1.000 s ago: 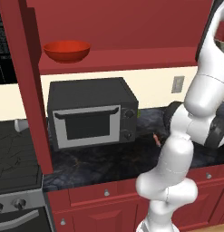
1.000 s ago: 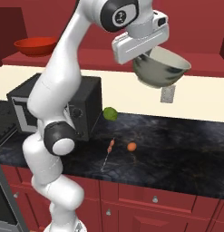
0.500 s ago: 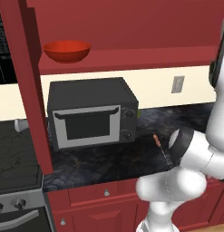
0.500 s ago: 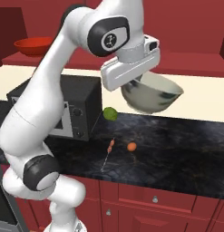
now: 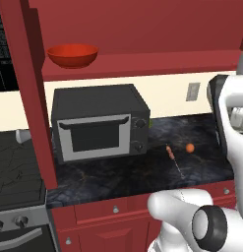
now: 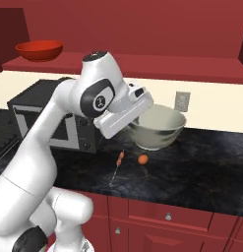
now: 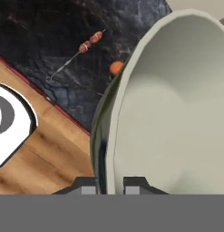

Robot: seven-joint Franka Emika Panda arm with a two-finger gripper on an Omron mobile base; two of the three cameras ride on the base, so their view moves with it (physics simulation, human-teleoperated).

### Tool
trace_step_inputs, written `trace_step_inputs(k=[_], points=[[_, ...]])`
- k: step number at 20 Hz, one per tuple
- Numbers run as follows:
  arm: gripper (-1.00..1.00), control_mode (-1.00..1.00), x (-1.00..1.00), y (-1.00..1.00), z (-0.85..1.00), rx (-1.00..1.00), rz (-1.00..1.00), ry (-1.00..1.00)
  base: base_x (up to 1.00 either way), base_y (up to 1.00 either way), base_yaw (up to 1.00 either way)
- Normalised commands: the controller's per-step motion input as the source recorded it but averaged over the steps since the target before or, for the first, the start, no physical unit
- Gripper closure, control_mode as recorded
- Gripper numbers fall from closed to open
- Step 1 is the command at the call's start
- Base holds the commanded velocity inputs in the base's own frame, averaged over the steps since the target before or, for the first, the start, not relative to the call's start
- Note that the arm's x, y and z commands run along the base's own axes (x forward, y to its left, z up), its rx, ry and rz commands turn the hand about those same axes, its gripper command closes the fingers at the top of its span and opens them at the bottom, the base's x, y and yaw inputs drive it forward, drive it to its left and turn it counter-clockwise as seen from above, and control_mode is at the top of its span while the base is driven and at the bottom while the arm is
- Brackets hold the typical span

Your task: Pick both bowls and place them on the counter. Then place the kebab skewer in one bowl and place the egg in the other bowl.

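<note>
Two bowls in play, well apart. Largest surface: dark marbled counter [image 6: 201,162], running above red drawer fronts [image 6: 167,216] with small silver knobs. At its left end, a black microwave [image 5: 96,123] with a grey door, beside a stove [image 5: 17,162]. Above, a red shelf [image 5: 142,66] carrying the glossy red bowl [image 5: 73,54] at its left end, upright. Cream-grey bowl [image 6: 156,127] up in the air over the counter, right of the microwave, not touching the stone, tilted slightly in the right base view. Gripper [image 7: 110,183] pressed together on that bowl's rim, one finger [image 7: 135,183] inside the pale wall, the other outside against the darker mottled skin; rim pinched between them in the hand view. Behind, a wall outlet [image 5: 193,91] on the cream backsplash. On the counter below and slightly left of the held bowl, the kebab skewer [image 6: 117,165] lying flat, food pieces at the far end, thin metal tip toward the counter's front edge. Just right of the skewer's food end, apart from it, the egg [image 6: 142,159], resting on the stone.
</note>
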Motion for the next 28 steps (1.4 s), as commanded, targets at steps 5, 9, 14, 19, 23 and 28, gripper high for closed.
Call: trace_step_inputs(k=[5, 9, 14, 19, 23, 28], points=[[1.00, -1.00, 0.44, 0.02, -0.70, 0.00, -0.14, 0.00, 0.00, 0.00, 0.00], [1.00, -1.00, 0.48, -0.13, -0.53, 0.00, -0.11, 0.00, 0.00, 0.00, 0.00], [1.00, -1.00, 0.32, -0.43, -0.54, 0.00, -0.09, 0.00, 0.00, 0.00, 0.00], [1.00, -1.00, 0.39, -0.41, -0.48, 0.00, -0.07, 0.01, 0.00, 0.00, 0.00], [1.00, -1.00, 0.42, -0.37, -0.40, 0.00, -0.04, 0.02, 0.00, 0.00, 0.00], [1.00, -1.00, 0.35, -0.34, -0.30, 0.00, -0.04, 0.02, 0.00, 0.00, 0.00]])
